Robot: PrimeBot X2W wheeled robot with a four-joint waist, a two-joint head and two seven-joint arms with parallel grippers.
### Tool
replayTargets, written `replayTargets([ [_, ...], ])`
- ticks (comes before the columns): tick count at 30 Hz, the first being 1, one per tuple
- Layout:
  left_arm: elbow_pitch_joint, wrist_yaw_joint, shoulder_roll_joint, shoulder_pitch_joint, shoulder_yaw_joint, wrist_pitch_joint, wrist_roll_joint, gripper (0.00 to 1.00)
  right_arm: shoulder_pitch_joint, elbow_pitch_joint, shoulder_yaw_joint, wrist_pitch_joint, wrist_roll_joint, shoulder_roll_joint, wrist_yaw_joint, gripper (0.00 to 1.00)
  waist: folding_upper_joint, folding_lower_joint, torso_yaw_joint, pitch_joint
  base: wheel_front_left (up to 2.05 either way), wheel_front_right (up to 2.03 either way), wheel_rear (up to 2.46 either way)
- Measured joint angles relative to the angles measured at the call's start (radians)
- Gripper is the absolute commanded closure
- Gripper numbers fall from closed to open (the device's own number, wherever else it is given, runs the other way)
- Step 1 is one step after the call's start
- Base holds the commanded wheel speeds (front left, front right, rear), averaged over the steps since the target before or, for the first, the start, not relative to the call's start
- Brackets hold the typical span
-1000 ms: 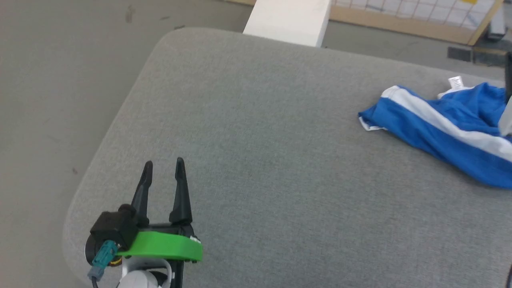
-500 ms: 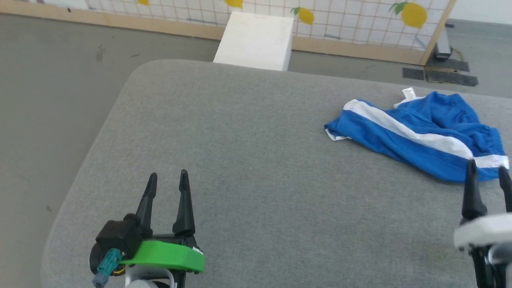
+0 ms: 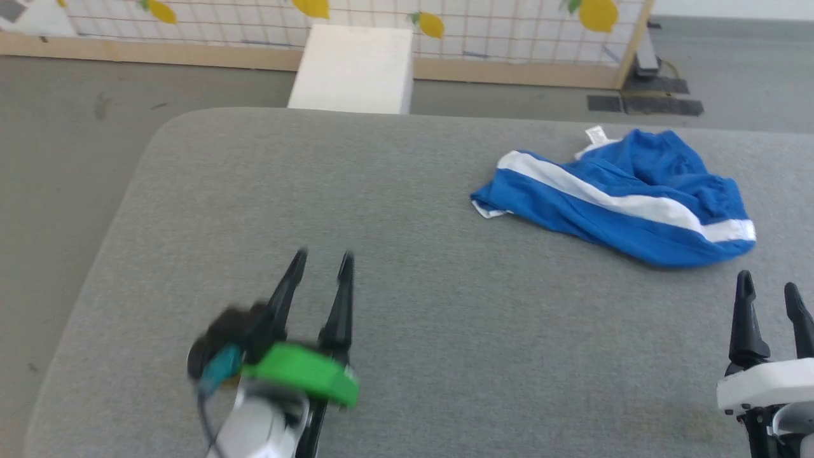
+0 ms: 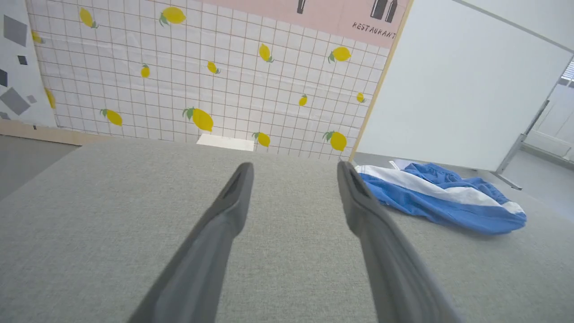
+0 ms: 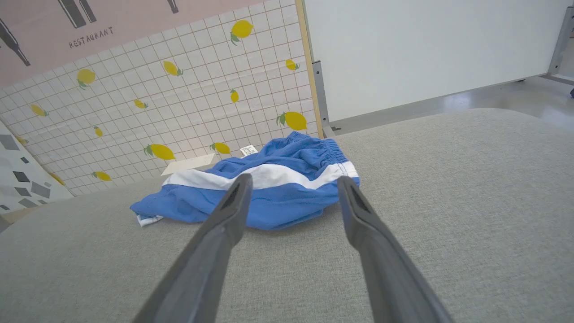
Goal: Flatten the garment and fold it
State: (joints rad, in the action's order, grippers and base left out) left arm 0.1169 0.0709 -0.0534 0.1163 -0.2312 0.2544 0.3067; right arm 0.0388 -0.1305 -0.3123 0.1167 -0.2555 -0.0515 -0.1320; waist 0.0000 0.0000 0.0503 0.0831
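The garment [image 3: 626,203], bright blue shorts with a broad white stripe, lies crumpled at the far right of the grey padded table [image 3: 407,191]. A small white tag sticks out at its far edge. My left gripper [image 3: 322,264] hovers open over the table's near left, well apart from the shorts, with nothing between its fingers. My right gripper [image 3: 768,286] stands open at the lower right, a short way in front of the shorts. The right wrist view has the garment [image 5: 269,188] just beyond the open fingers [image 5: 291,181]. In the left wrist view the garment [image 4: 444,202] lies off to the right.
A white block [image 3: 353,67] stands on the floor behind the table's far edge. Behind it runs a tiled partition with lemon prints [image 3: 445,19] and a wooden base. Grey floor lies to the left of the table.
The head camera has swung right and up, bringing the partition and my right gripper into view. My left gripper has moved right and forward, and is blurred. The shorts lie as before.
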Motion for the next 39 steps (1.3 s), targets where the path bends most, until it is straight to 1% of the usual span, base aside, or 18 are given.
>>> replayTargets([
  [4, 0.125, 0.023, -0.001, 0.174, -0.028, -0.041, 0.001, 0.0, 0.017, 0.0, 0.023, 0.004, -0.003, 0.0, 0.0, 0.0, 0.0, 0.0, -0.04, 0.02, 0.0, 0.0, 0.0],
  [6, 0.186, 0.027, -0.001, 0.255, -0.035, -0.074, 0.011, 0.0, 0.034, -0.001, 0.036, 0.007, -0.013, 0.001, 0.0, 0.0, 0.0, 0.0, -0.065, 0.03, 0.0, 0.0, 0.0],
  [9, 0.288, 0.03, 0.0, 0.393, -0.04, -0.154, 0.034, 0.0, 0.058, -0.004, 0.054, 0.016, -0.026, 0.001, 0.0, 0.0, 0.0, 0.0, -0.104, 0.052, 0.0, 0.0, 0.0],
  [13, 0.427, 0.026, 0.001, 0.576, -0.049, -0.32, 0.073, 0.0, 0.074, -0.021, 0.068, 0.034, -0.048, 0.001, 0.0, 0.0, 0.0, 0.0, -0.156, 0.092, 0.0, 0.0, 0.0],
  [15, 0.486, 0.014, 0.001, 0.657, -0.057, -0.407, 0.099, 0.0, 0.081, -0.036, 0.07, 0.044, -0.056, 0.001, 0.0, 0.0, 0.0, 0.0, -0.18, 0.118, 0.0, 0.0, 0.0],
  [19, 0.578, -0.011, 0.002, 0.778, -0.091, -0.559, 0.118, 0.0, 0.098, -0.063, 0.083, 0.061, -0.067, 0.001, 0.0, 0.0, 0.0, 0.0, -0.223, 0.17, 0.0, 0.0, 0.0],
  [22, 0.621, -0.014, 0.002, 0.829, -0.133, -0.638, 0.142, 0.0, 0.111, -0.083, 0.088, 0.074, -0.079, 0.001, 0.0, 0.0, 0.0, 0.0, -0.253, 0.208, 0.0, 0.0, 0.0],
  [24, 0.637, -0.015, 0.002, 0.845, -0.157, -0.656, 0.148, 0.0, 0.117, -0.098, 0.095, 0.079, -0.085, 0.0, 0.0, 0.0, 0.0, 0.0001, -0.271, 0.23, 0.0, 0.0, 0.0],
  [28, 0.664, -0.02, 0.004, 0.85, -0.202, -0.643, 0.152, 0.0, 0.128, -0.125, 0.096, 0.098, -0.098, 0.0, 0.0, 0.0, 0.0, 0.0001, -0.307, 0.268, 0.0, 0.0, 0.0],
  [33, 0.711, -0.034, 0.005, 0.849, -0.234, -0.639, 0.153, 0.0, 0.141, -0.148, 0.103, 0.113, -0.099, 0.001, 0.0, 0.0, 0.0, 0.0002, -0.333, 0.306, 0.0, 0.0, 0.0],
  [34, 0.713, -0.032, 0.006, 0.849, -0.237, -0.632, 0.16, 0.09, 0.144, -0.151, 0.102, 0.114, -0.099, 0.001, 0.0, 0.0, 0.0, 0.0002, -0.335, 0.311, 0.0, 0.0, 0.0],
  [35, 0.713, -0.028, 0.006, 0.85, -0.241, -0.621, 0.167, 0.78, 0.147, -0.152, 0.1, 0.115, -0.099, 0.001, 0.0, 0.0, 0.0, 0.0002, -0.336, 0.316, 0.0, 0.0, 0.0],
  [36, 0.713, -0.027, 0.005, 0.85, -0.246, -0.611, 0.169, 1.0, 0.149, -0.153, 0.099, 0.119, -0.098, 0.001, 0.0, 0.0, 0.0, 0.0002, -0.335, 0.318, 0.0, 0.0, 0.0],
  [39, 0.719, -0.017, 0.006, 0.85, -0.265, -0.596, 0.177, 1.0, 0.152, -0.154, 0.096, 0.122, -0.095, 0.0, 0.0, 0.0, 0.0, 0.0001, -0.325, 0.319, 0.0, 0.0, 0.0],
])
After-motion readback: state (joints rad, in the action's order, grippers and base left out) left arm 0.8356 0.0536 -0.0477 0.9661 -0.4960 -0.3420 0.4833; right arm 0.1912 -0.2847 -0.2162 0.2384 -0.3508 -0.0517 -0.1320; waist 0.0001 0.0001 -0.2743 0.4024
